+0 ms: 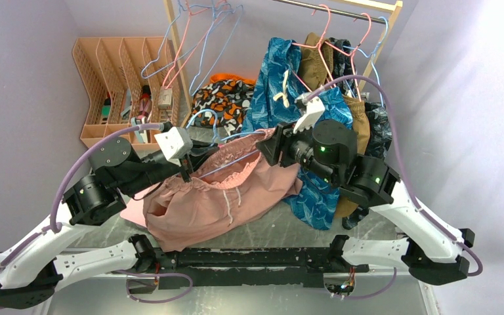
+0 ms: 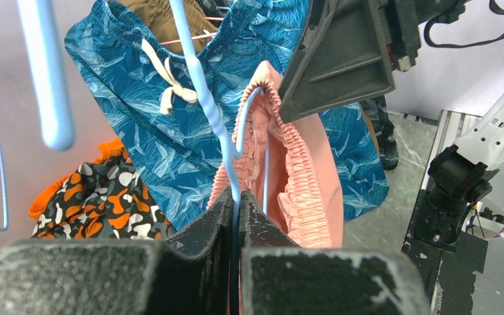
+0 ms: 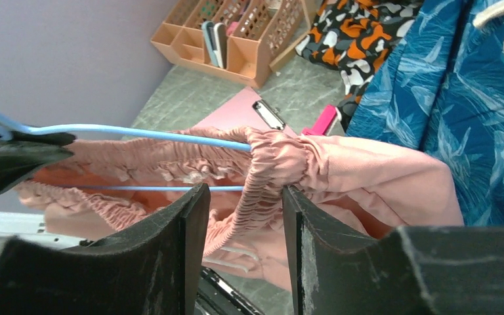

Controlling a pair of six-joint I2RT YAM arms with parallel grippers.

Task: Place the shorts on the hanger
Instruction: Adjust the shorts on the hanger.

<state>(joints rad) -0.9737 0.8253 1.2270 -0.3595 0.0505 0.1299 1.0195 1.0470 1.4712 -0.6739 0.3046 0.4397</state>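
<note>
The hanger [image 2: 200, 85] is being pinched by the left claw [image 2: 236, 205], its thin blue wire being squeezed between jaws that are showing no gap at all. The shorts [image 1: 216, 197] are being carried partly on that wire. The gathered waistband is being threaded by it, with one blue strand running along the top of the elastic and a second strand being seen lower down inside the opening. Both strands are being stretched from the left claw toward the right claw [image 3: 239, 220]. The right claw's jaws are being held moderately apart, and the bunched end of the waistband is being framed between them. The cloth is being brushed by one finger [image 3: 295, 249] while a clear gap is being left at the other (so nothing is being clamped there, as far as the wrist view shows). The legs of the shorts are being draped down onto the table [image 1: 282, 230], below and between the two claws, with the white drawstring being left dangling. A pink board [image 3: 236, 111] is being partly covered by the shorts, and a blue garment [image 1: 282, 85] is being hung just behind them.
</note>
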